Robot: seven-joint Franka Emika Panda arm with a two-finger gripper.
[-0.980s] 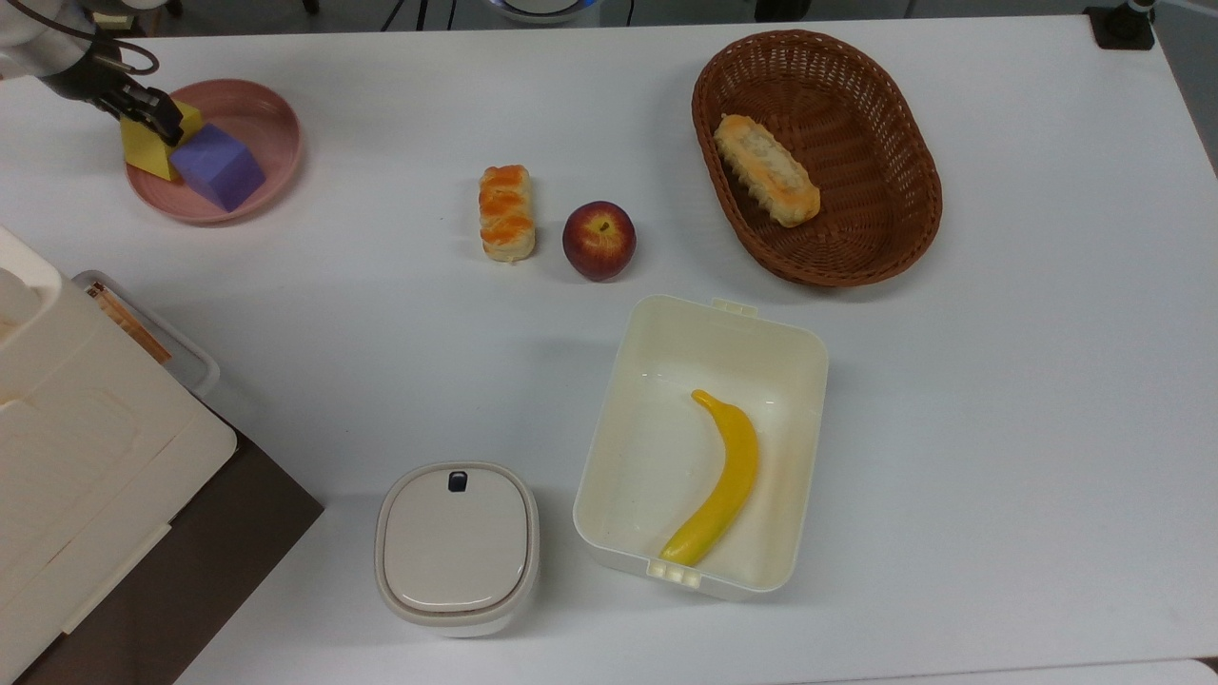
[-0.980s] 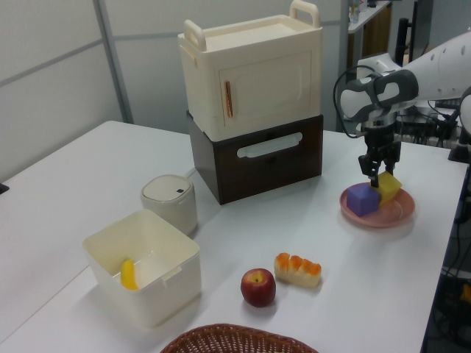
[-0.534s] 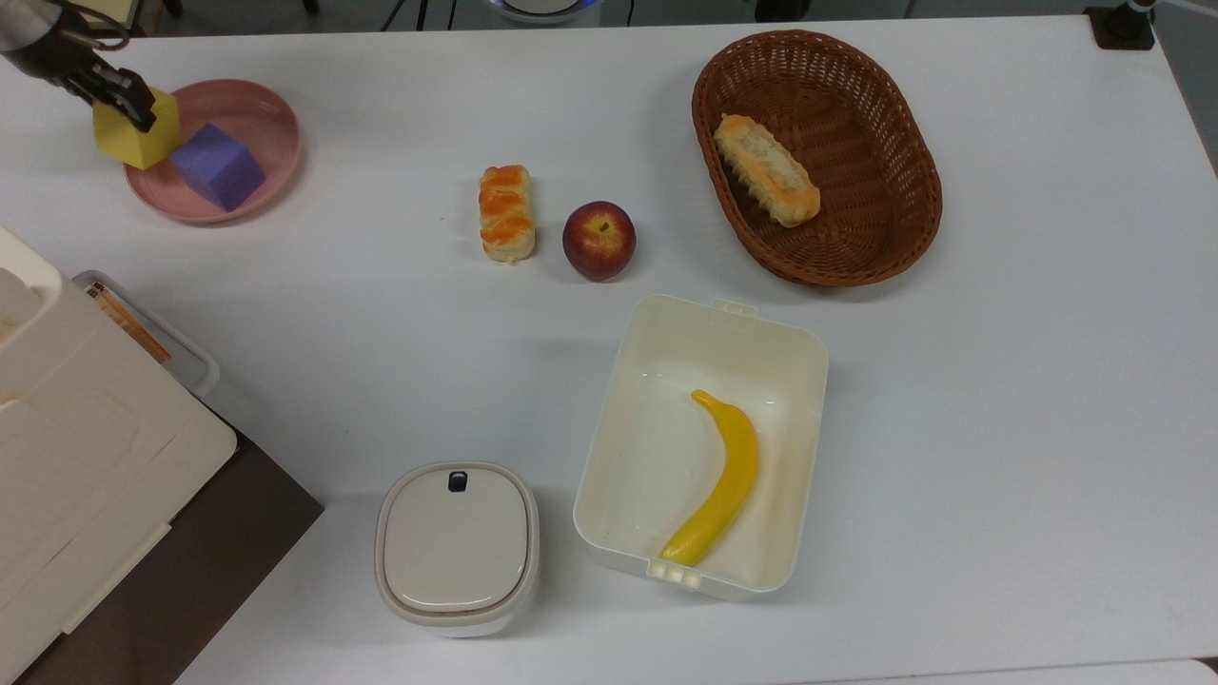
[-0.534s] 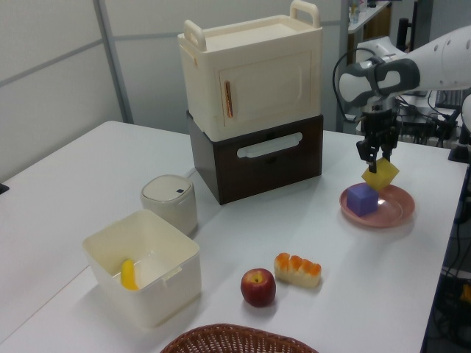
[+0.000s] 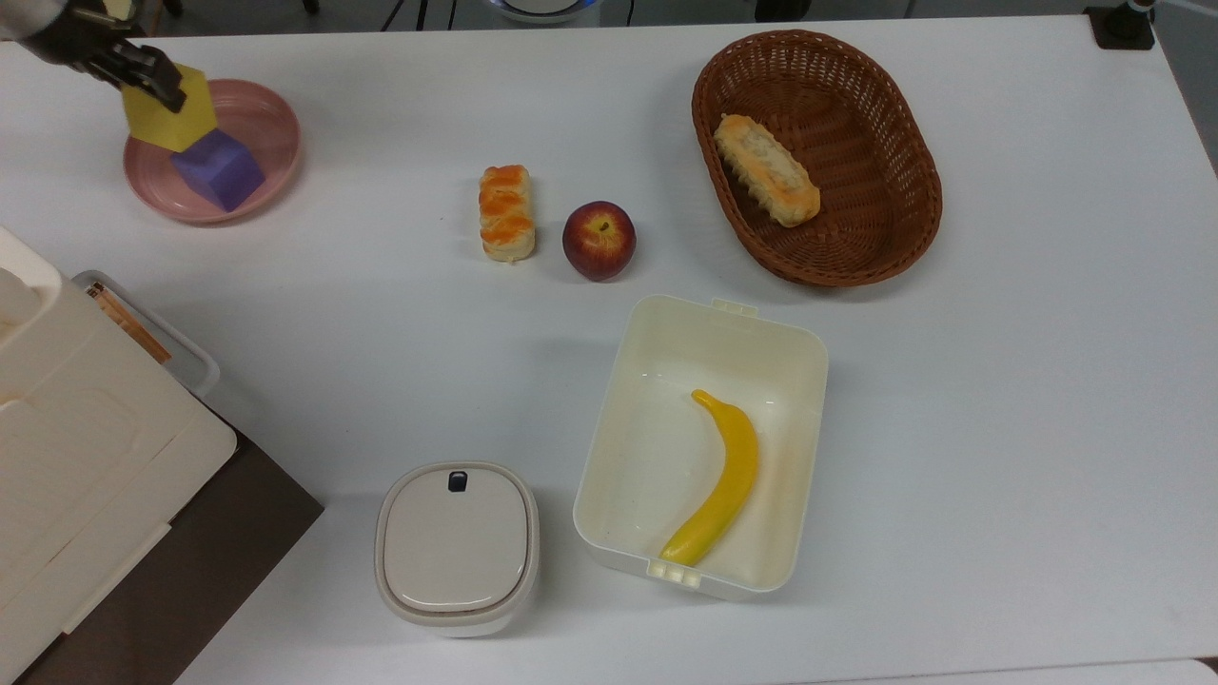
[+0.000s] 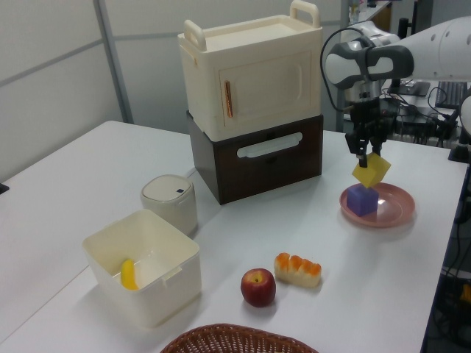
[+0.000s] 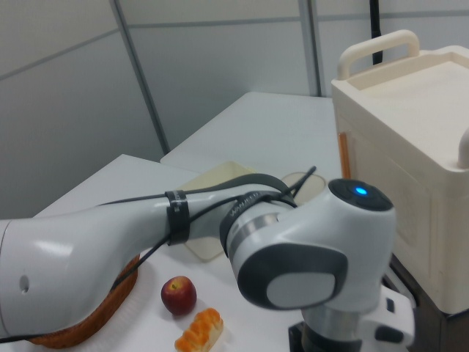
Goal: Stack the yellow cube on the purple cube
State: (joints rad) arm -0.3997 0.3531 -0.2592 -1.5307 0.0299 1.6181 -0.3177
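end effector (image 6: 363,153) grips the yellow cube (image 6: 371,170) cornerwise, tilted over the purple cube (image 6: 362,199); released crooked, it could tumble into the pink plate (image 6: 394,211)

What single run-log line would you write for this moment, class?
phase: carry | gripper: shut on yellow cube | yellow cube: lifted, tilted, above purple cube | purple cube: in pink plate | stack: not yet placed

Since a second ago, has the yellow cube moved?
Yes. In the left view the yellow cube rose off the pink plate and now hangs over the purple cube, held by the gripper.
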